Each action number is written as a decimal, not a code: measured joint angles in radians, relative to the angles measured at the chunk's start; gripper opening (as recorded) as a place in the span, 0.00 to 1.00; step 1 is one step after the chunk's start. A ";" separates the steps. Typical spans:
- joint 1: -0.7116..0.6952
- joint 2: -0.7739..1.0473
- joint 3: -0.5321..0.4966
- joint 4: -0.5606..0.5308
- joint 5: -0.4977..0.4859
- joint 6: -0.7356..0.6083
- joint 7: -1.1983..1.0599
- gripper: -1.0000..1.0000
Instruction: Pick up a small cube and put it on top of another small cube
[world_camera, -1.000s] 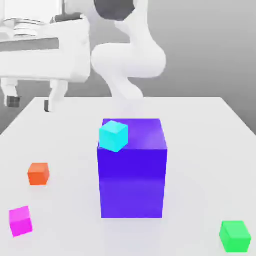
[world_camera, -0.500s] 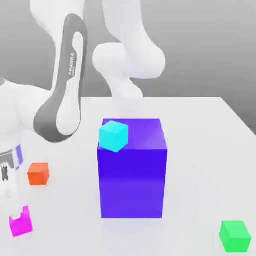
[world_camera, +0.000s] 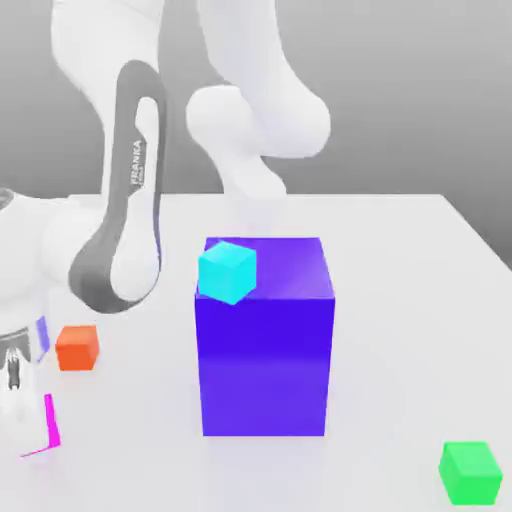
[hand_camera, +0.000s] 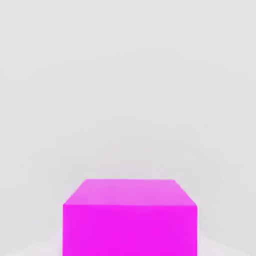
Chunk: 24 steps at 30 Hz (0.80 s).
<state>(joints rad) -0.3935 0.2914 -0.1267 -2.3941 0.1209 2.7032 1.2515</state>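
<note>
Pincer (world_camera: 27, 432) closed on the magenta cube (world_camera: 53, 428), jaws drawn in to the cube's width. Cube sits between the fingers, largely hidden behind the near one; an edge shows at the exterior view's right of it. Whether the cube touches the table (world_camera: 390, 350) cannot be told. Orange cube (world_camera: 77, 348) noted near the pincer, farther back and toward the exterior view's right. Blue-purple block (world_camera: 265, 360), cyan cube (world_camera: 227, 272) above the pincer's level, and green cube (world_camera: 470, 473), farthest across, all lie toward that same side.
</note>
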 joint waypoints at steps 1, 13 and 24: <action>0.028 -0.011 0.027 0.009 -0.010 -0.014 -0.008 0.00; 0.327 -0.084 0.319 0.040 -0.108 -0.096 -0.100 0.00; 0.580 0.086 0.405 0.085 -0.339 -0.035 -0.052 1.00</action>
<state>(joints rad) 0.1866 0.3778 0.2787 -2.3091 -0.2182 2.6681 1.1994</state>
